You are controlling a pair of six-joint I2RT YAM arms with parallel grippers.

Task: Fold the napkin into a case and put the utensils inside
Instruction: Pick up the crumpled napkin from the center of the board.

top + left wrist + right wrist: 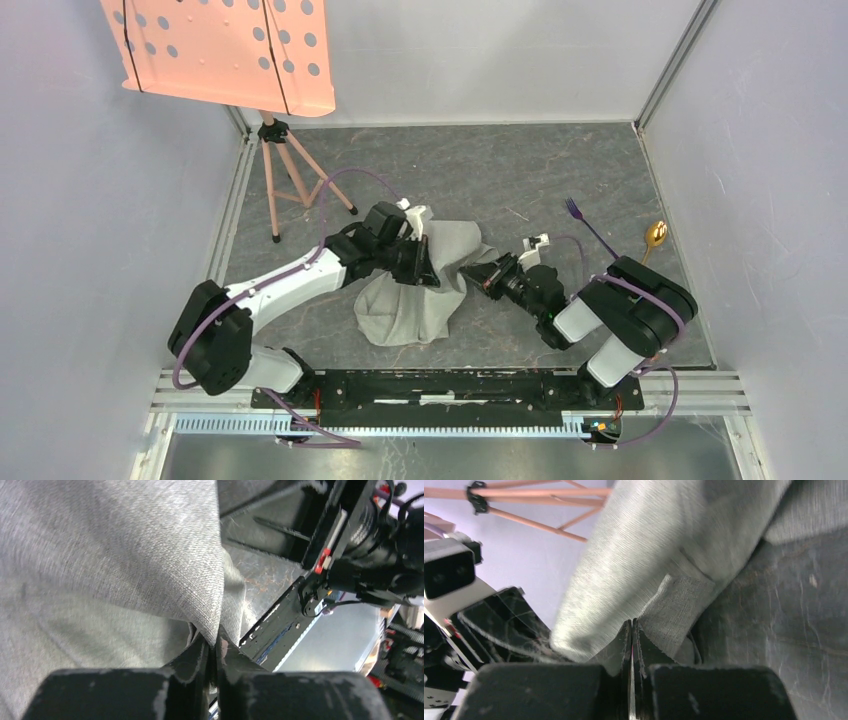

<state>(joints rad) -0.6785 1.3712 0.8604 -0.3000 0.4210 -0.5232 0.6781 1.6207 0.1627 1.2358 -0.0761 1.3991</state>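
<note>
- While both arms are meeting over the middle of the dark mottled table (560,170), the light grey soft cloth napkin (415,300) is lying crumpled between them, partly lifted.
- The left gripper (215,649) is pinching a cloth edge, jaws pressed tight together.
- The right gripper (631,630) is sitting all but shut on a folded corner, gripping it as far as I can tell.
- The cloth is draping limp and light, so corners and hems are offering the best hold.
- The thin purple plastic fork (585,222) and gold-bowled spoon (655,236) are lying well apart from it, far right.
</note>
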